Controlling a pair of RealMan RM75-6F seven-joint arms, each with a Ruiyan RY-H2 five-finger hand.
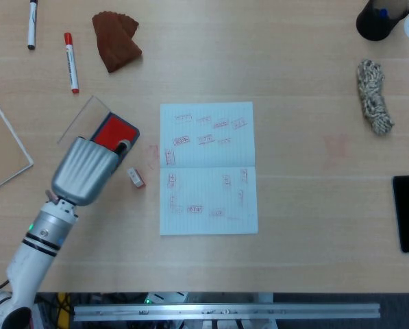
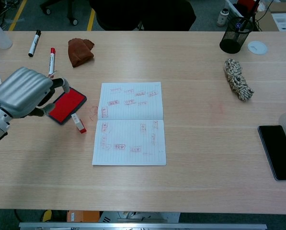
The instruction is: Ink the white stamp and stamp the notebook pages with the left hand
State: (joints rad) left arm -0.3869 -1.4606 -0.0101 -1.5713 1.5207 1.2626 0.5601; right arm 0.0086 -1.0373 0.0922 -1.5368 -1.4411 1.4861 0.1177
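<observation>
Left hand: silver five-finger left hand [image 1: 85, 170] [image 2: 22, 92] raised over the table at about 9 o'clock from the notebook; fingers curled inward, nothing visible in them — partly open and empty as far as both views show.
Right hand: only a pale rounded edge shows at the right border of the chest view; cannot tell how its fingers lie.
Stamp: small white stamp with a red end [image 1: 135, 177] [image 2: 78, 123] lies on its side on the light wooden table [image 1: 307, 260] [image 2: 205, 187], apart from the left hand, at roughly 4 o'clock from it in both views; it sits between the ink pad and the notebook, near the notebook's left edge.
Ink pad: red ink pad in a dark blue tray [image 1: 112, 132] [image 2: 66, 104], partly covered by the left hand in the head view; its clear lid [image 1: 77, 118] lies open at the pad's 10 o'clock side.
Notebook: open white lined notebook [image 1: 208, 168] [image 2: 130, 123] flat at table centre — both pages carry many red stamp marks.
Other items: red marker [image 1: 70, 62] [image 2: 51, 60], black marker [image 1: 32, 23] [image 2: 34, 43] and brown crumpled cloth [image 1: 116, 40] [image 2: 80, 51] at 11 o'clock from the notebook; speckled rope bundle [image 1: 374, 96] [image 2: 238, 79] and black pen cup [image 1: 383, 18] [image 2: 234, 37] at 2 o'clock; black phone [image 1: 408, 212] [image 2: 278, 152] at 4 o'clock.
</observation>
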